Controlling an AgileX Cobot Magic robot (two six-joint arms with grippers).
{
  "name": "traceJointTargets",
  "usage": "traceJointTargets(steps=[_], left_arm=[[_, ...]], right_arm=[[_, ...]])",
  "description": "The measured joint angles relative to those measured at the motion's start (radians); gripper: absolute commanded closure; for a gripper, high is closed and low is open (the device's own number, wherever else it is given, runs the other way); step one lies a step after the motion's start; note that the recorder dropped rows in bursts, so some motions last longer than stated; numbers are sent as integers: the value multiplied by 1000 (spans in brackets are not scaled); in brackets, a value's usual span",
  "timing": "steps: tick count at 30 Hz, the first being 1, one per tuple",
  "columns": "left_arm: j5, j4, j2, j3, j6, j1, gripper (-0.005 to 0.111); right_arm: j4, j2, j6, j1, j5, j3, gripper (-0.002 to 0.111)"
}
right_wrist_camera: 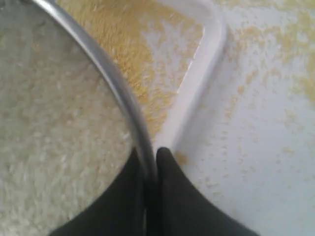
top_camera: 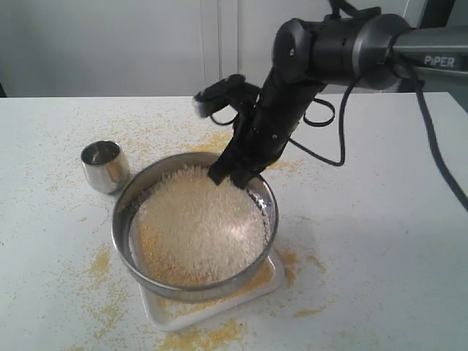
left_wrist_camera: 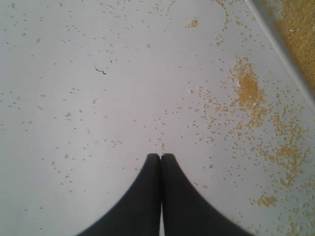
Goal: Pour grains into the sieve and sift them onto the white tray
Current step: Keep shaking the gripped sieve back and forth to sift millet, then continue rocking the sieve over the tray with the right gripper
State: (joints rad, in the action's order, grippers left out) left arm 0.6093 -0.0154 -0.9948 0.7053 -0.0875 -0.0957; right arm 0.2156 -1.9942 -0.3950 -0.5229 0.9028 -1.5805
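- White bench [top_camera: 380, 256] dusted with spilled yellow meal [top_camera: 201, 338] fills the scene, with a pale wall behind. A small steel cup [top_camera: 104, 167] stands upright just beside the sieve.
- The sieve [top_camera: 191, 291] sits over the white tray [top_camera: 162, 316] near the middle of the bench. The grains [top_camera: 201, 223] are heaped pale inside it.
- The right end effector [top_camera: 232, 175] is clamped on the sieve's far rim, one finger inside and one outside.
- The left end effector [left_wrist_camera: 161, 156] has its fingers pressed together on nothing, above bare bench.
- The step in hand looks like sifting. Done well, it probably means short, level shakes with the sieve low and centred over the tray, so the fines land inside its raised edge. A pinch on so thin a rim could slip or tip the sieve, so gentle strokes seem wise.
- Only the right wrist view shows the grip closely, with the steel rim caught between the fingers. It also shows meal lying on a tray corner, and coarse pale granules on the mesh side.
- Only the exterior view shows the whole sieve, the tray's outline and the cup. The left arm is absent from it.
- The left wrist view adds scattered meal and a blurred edge in one corner that cannot be identified.
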Motion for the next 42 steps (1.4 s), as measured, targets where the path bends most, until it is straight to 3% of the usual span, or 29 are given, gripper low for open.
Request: traceJointTargets(steps=[3, 8, 12, 16, 17, 20, 21, 24, 25, 28, 30, 33, 34, 38, 39, 42], left_arm=[[0, 0, 0, 0, 0, 0, 106], [0, 0, 0, 0, 0, 0, 106], [0, 0, 0, 0, 0, 0, 106], [0, 0, 0, 0, 0, 0, 106], [0, 0, 0, 0, 0, 0, 106], [0, 0, 0, 0, 0, 0, 106], [0, 0, 0, 0, 0, 0, 106], [0, 0, 0, 0, 0, 0, 106], [0, 0, 0, 0, 0, 0, 106], [0, 0, 0, 0, 0, 0, 106], [0, 0, 0, 0, 0, 0, 106], [0, 0, 0, 0, 0, 0, 106], [0, 0, 0, 0, 0, 0, 106], [0, 0, 0, 0, 0, 0, 106], [0, 0, 0, 0, 0, 0, 106], [0, 0, 0, 0, 0, 0, 106]], right_arm=[[-61, -4, 280, -2, -56, 8, 108], [-22, -4, -27, -26, -18, 0, 108], [-118, -8, 332, -29, -60, 6, 108], [-24, -6, 23, -22, -49, -1, 108], [-47, -4, 40, -29, -28, -1, 108], [-139, -8, 349, -25, -49, 6, 108], [-121, -9, 339, -15, -74, 6, 108], [20, -7, -17, -5, -23, 3, 108], [31, -6, -48, -13, 12, 3, 108], [-34, -8, 233, -20, -8, 9, 108], [-43, -10, 293, -3, -65, 7, 108], [46, -8, -26, -2, -26, 1, 108], [35, -6, -47, -12, 7, 1, 108], [-114, -8, 321, -17, -55, 8, 108], [-106, -8, 298, -10, -71, 8, 108], [-9, -2, -15, -11, -39, 2, 108]])
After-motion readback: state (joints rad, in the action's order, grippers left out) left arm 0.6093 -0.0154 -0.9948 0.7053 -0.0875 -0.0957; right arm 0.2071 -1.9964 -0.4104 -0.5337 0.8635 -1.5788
